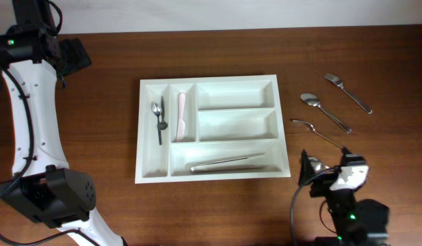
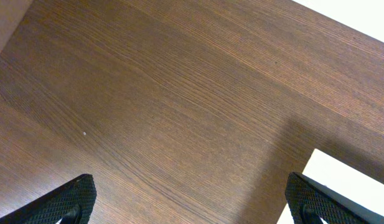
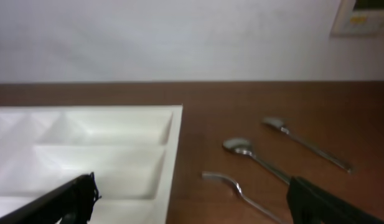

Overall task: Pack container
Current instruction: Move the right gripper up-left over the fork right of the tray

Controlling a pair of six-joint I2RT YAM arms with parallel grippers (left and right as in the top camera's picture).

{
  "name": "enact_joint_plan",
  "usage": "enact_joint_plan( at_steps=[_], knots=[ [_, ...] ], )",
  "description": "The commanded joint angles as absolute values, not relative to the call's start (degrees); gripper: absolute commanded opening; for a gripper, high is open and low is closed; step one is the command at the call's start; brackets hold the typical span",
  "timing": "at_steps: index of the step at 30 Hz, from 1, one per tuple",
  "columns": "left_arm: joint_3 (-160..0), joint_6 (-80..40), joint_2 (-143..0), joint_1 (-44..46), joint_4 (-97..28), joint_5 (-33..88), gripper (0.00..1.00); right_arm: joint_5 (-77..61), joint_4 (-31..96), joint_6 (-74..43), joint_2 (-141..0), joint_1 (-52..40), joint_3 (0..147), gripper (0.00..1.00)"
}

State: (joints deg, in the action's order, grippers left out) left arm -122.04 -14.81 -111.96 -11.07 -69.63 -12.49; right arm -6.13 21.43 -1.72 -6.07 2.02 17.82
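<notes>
A white divided tray [image 1: 146,130] lies mid-table. It holds a small spoon [image 1: 156,117] in the far-left slot, a pale pink utensil [image 1: 180,113] in the slot beside it, and a long metal utensil [image 1: 228,162] in the front slot. Right of the tray on the wood lie a fork [image 1: 348,93], a spoon [image 1: 324,111] and a thin utensil [image 1: 317,132]. My right gripper [image 1: 327,172] is open and empty at the tray's front right corner; its wrist view shows the tray [image 3: 173,149] and the three pieces [image 3: 241,193]. My left gripper [image 2: 192,199] is open and empty over bare wood at the far left.
The left arm [image 1: 33,109] runs along the table's left side. The table's far edge meets a white wall [image 3: 179,37]. The tray's two right compartments [image 1: 236,124] hold nothing.
</notes>
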Motion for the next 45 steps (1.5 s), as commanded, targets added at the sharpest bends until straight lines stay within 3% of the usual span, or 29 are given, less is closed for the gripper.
enact_joint_plan(
  at_steps=[1,12,17,20,24,36,45],
  knots=[
    [-122.5,-14.96,-111.68,-11.18,-69.71,-12.93,0.99,-6.85,27.27,-1.19,-8.25,1.52,28.69,0.99],
    [-122.5,-14.96,-111.68,-11.16,-69.71,-12.93,0.99,-7.77,60.86,-0.27,-33.17,1.5,60.34,0.99],
    [-122.52,-14.96,-111.68,-11.14,-69.69,-12.93,0.99,-18.39,68.82,-0.34,-42.37,1.52,70.7,0.99],
    [-122.52,-14.96,-111.68,-11.14,-69.69,-12.93,0.99,-20.51,69.71,-0.91,-45.58,1.52,73.54,0.99],
    [-122.5,-14.96,-111.68,-11.14,-69.71,-12.93,0.99,-13.5,70.17,-0.84,-50.7,1.56,73.73,0.99],
    [-122.5,-14.96,-111.68,-11.14,-69.71,-12.93,0.99,-9.21,71.53,-0.3,-78.87,2.04,74.22,0.99],
    [-122.52,-14.96,-111.68,-11.14,-69.71,-12.93,0.99,-12.32,62.87,-0.89,-84.77,16.21,74.22,0.98]
  ],
)
